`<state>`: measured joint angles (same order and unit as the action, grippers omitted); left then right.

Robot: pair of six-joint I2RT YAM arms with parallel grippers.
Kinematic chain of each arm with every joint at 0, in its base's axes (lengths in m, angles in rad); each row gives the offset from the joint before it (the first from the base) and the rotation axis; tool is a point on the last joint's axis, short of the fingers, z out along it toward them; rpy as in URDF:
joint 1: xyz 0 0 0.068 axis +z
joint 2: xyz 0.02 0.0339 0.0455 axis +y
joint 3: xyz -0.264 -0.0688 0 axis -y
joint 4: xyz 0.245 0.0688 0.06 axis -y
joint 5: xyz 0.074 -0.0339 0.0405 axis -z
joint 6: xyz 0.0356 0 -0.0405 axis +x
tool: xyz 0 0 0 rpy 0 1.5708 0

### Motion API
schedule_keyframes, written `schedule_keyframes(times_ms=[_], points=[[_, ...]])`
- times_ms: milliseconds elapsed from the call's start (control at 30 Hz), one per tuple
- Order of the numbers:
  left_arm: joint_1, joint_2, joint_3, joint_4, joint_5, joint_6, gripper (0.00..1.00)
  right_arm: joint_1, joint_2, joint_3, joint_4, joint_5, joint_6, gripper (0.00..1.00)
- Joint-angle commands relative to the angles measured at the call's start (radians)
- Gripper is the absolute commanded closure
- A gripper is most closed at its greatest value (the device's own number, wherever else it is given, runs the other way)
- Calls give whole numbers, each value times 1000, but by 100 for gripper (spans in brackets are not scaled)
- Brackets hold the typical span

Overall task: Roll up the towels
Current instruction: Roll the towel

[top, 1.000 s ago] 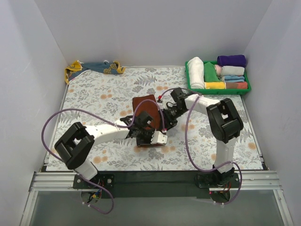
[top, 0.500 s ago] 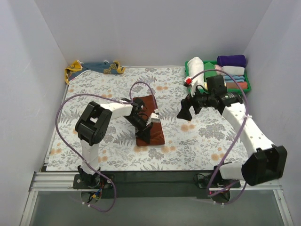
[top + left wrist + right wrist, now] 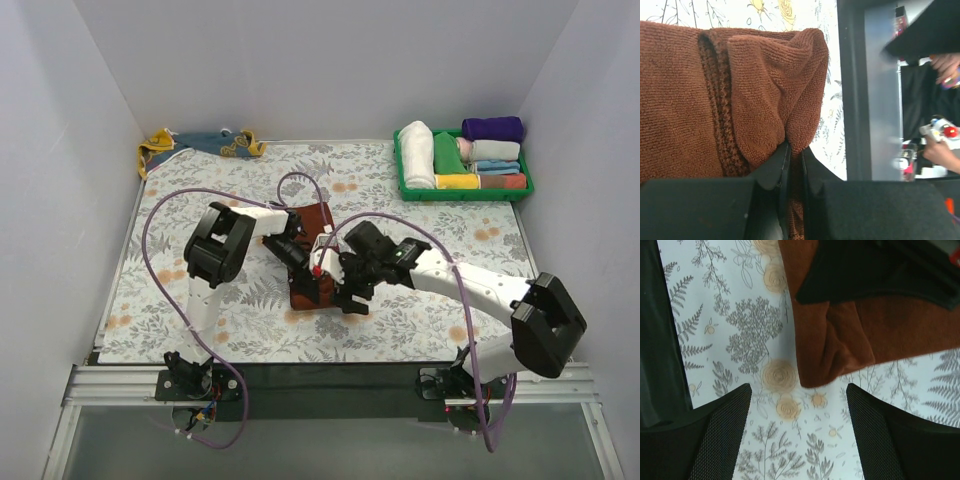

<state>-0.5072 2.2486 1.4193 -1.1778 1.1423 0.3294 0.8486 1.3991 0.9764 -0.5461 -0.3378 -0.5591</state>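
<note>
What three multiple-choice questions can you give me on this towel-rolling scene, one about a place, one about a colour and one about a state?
1. Where is the mustard-yellow towel?
A) at the far left corner of the table
B) in the tray
C) at the table's near edge

2. What colour is the towel that the left tool grips?
A) purple
B) rust-brown
C) white

3. How is the right tool?
A) shut on a towel
B) open
C) out of view

Answers:
1 A: the top view shows it bunched against the far wall on the left.
2 B: the left wrist view shows a fold of the rust-brown towel pinched in the shut tool.
3 B: its own wrist view shows it spread wide above that towel's corner, gripping nothing.
</note>
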Motion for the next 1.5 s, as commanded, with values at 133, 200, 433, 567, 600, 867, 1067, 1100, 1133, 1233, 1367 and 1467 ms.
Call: schedule_keyframes(times_ms=[133,200,433,567,600,867,1067,1100,1133,1233,1367,1467], points=[[-11,105,0,27,-196,56,94,127,106,-27,299,105,-50,31],[-5,108,3,27,-193,56,93,138,146,-36,324,105,-61,33],[32,94,-17,44,-194,46,88,142,279,-85,399,112,-70,67],[53,13,-66,70,-164,45,78,142,296,-73,388,28,-48,97],[67,-13,-85,81,-153,37,70,142,296,-65,362,7,-47,99],[179,-318,-218,193,-95,-53,57,126,268,-56,189,-242,-38,99],[347,-478,-279,262,-105,-139,56,61,348,4,112,-397,25,99],[389,-513,-296,324,-122,-154,56,52,366,24,83,-427,36,99],[397,-555,-336,355,-139,-170,55,40,412,40,63,-440,37,99],[392,-743,-426,461,-217,-185,54,15,513,125,-12,-487,54,99],[276,-1025,-540,500,-383,-107,51,-13,639,235,-103,-555,82,99],[87,-1189,-656,523,-553,-55,48,-25,713,301,-156,-601,90,99]])
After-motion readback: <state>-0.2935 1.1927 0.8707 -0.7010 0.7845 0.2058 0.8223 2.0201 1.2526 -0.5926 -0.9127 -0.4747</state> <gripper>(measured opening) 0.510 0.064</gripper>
